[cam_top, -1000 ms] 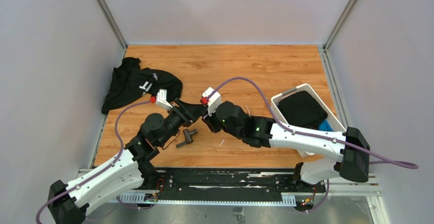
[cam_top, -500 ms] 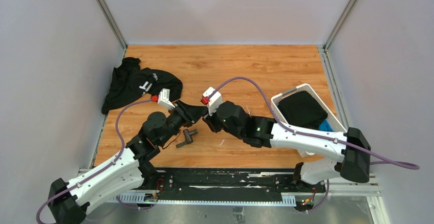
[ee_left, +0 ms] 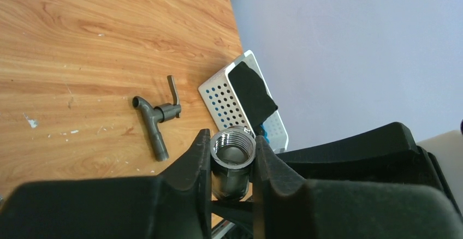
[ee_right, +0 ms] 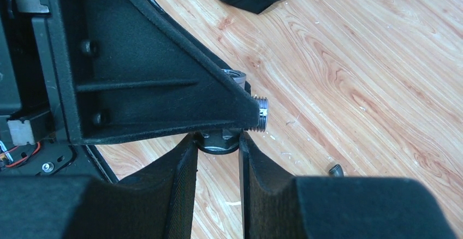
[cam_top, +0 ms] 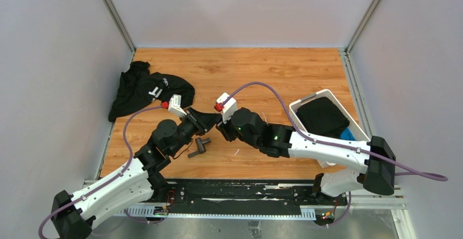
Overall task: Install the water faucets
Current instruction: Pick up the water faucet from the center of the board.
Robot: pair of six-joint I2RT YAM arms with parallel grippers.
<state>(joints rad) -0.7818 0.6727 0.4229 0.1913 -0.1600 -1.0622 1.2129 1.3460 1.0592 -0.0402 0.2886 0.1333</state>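
A shiny silver tee fitting (ee_left: 233, 157) with a threaded open end sits between my left gripper's (ee_left: 232, 141) fingers, which are shut on its sides. My right gripper (ee_right: 218, 138) is shut on the same fitting's hex end (ee_right: 218, 141); a threaded stub (ee_right: 262, 113) sticks out past the left finger. In the top view both grippers meet above the table, left (cam_top: 210, 120) and right (cam_top: 223, 127). A second water faucet piece (cam_top: 200, 146) with a thin lever handle lies on the wood below them; the left wrist view shows another one.
A black cloth garment (cam_top: 147, 89) lies at the back left of the wooden table (cam_top: 262, 70). A white perforated basket (cam_top: 349, 120) holding dark cloth stands at the right edge. Grey walls close in the table on three sides.
My left gripper's jaws have closed onto the fitting, and the left wrist has edged slightly toward the right gripper. The right arm and the faucet on the table have not moved.
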